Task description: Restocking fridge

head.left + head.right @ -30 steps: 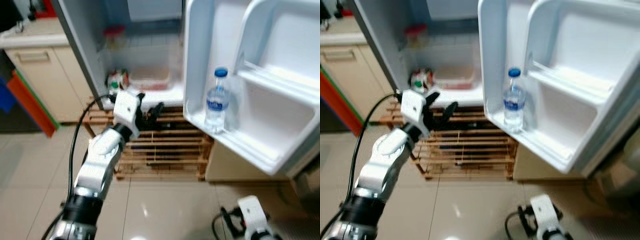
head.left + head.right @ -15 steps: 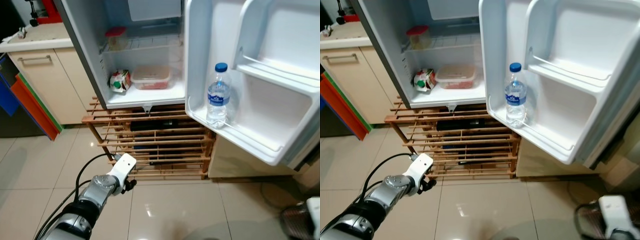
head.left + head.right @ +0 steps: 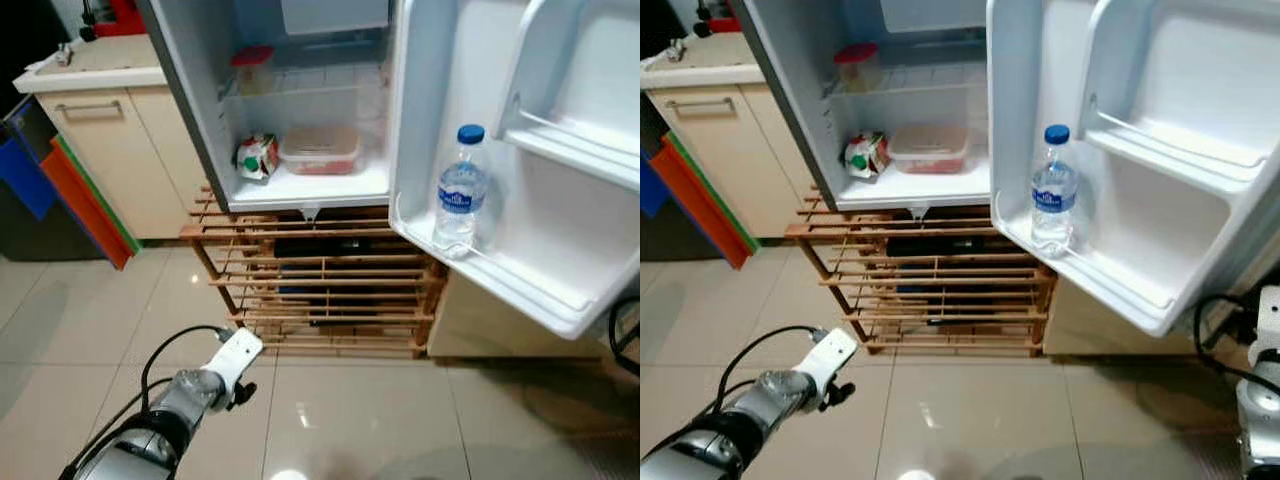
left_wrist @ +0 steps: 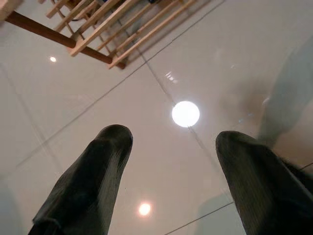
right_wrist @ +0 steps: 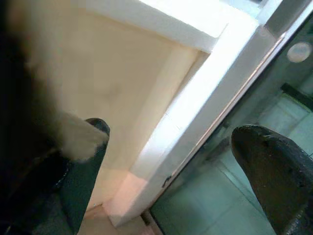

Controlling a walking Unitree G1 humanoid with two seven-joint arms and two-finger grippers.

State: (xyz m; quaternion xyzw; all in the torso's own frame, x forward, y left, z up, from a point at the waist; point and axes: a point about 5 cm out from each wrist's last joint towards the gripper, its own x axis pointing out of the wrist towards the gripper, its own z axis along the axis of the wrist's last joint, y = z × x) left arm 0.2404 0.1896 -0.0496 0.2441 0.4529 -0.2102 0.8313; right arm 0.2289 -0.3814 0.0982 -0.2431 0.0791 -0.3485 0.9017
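The fridge [image 3: 300, 185] stands open on a wooden slat rack [image 3: 320, 290]. On its lower shelf sit a green-and-red carton [image 3: 257, 157] and a pale-lidded food box [image 3: 320, 150]; a red-capped jar [image 3: 253, 70] is on the wire shelf above. A water bottle [image 3: 460, 190] with a blue cap stands upright in the door's bottom shelf [image 3: 520, 275]. My left gripper [image 4: 173, 137] hangs open and empty low over the tiled floor, in front of the rack's left end. My right gripper [image 5: 171, 132] is open and empty, low at the far right beside the fridge door's edge.
A cream cabinet [image 3: 110, 150] with a worktop stands left of the fridge, with orange and blue panels [image 3: 80, 200] leaning against it. The open door juts out on the right. Glossy floor tiles [image 3: 380, 420] spread in front. Black cables [image 3: 1220, 330] trail near my right arm.
My left arm has dropped from in front of the fridge's lower shelf down to near the floor. The right arm has moved out to the far right. The camera has shifted.
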